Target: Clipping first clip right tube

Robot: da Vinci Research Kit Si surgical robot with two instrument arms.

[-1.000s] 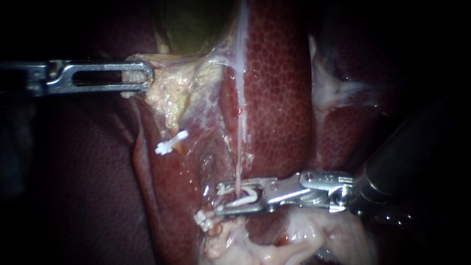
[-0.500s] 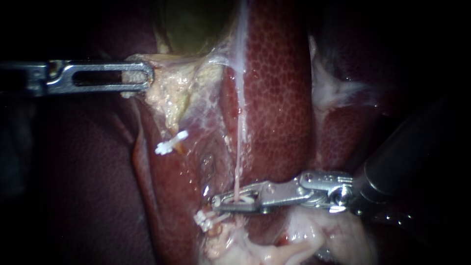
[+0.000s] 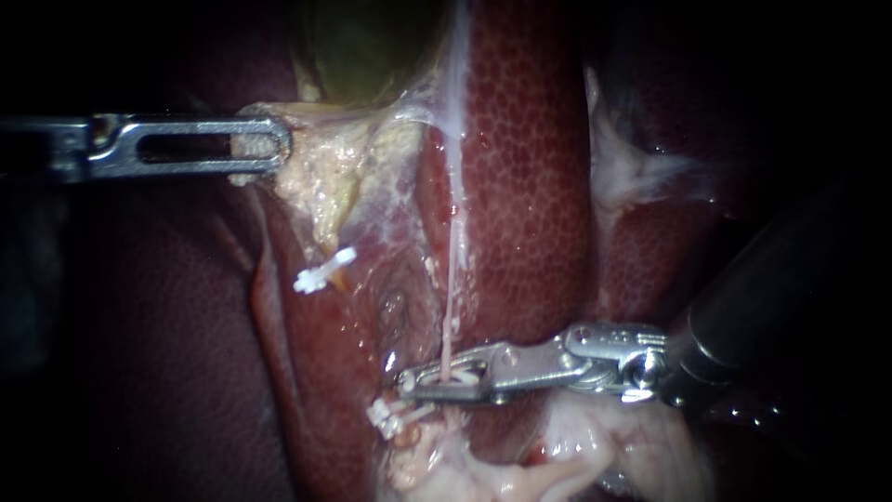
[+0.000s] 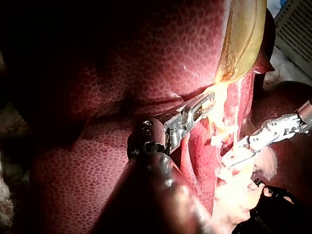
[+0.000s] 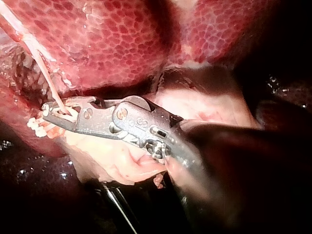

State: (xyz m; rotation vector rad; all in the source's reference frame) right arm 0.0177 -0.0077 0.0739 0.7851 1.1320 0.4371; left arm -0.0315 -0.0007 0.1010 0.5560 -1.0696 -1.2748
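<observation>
**Right instrument (image 3: 407,382) clamped on the right tube (image 3: 452,279)**

Endoscope view: the right jaws are pressed together on a white clip (image 3: 462,378) around the thin, pale, taut tube, low on the mottled red liver (image 3: 530,186). Your left instrument (image 3: 279,146), jaws clamped on ragged pale tissue (image 3: 325,177), supplies tension. Pull harder and the thread-like tube may tear.

Left wrist view: the left jaws pinch that yellowish tissue.

Right wrist view: the jaws straddle the tube above soft, wet tissue. A second clip (image 5: 34,124) sits just beside the tip; you could snag it when withdrawing.
</observation>
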